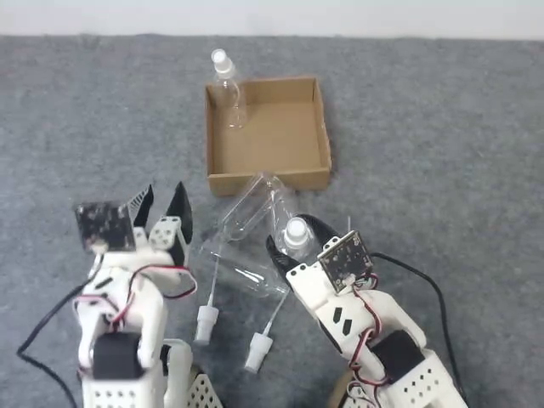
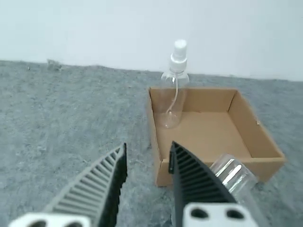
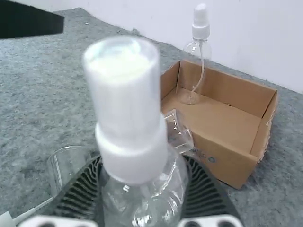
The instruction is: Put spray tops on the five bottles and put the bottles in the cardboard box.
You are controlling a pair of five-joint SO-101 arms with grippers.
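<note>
Currently: I hold a capped bottle (image 1: 295,229) upright in my closed right gripper (image 1: 298,244), presumably for boxing. Left gripper (image 1: 162,206) gapes empty, free for loose tops (image 1: 206,323). Finished bottle (image 1: 228,98) stands in box (image 1: 323,127).

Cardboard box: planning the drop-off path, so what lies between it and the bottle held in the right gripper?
An uncapped bottle lies on its side beside the front wall of the box, shown in the high view.
</note>
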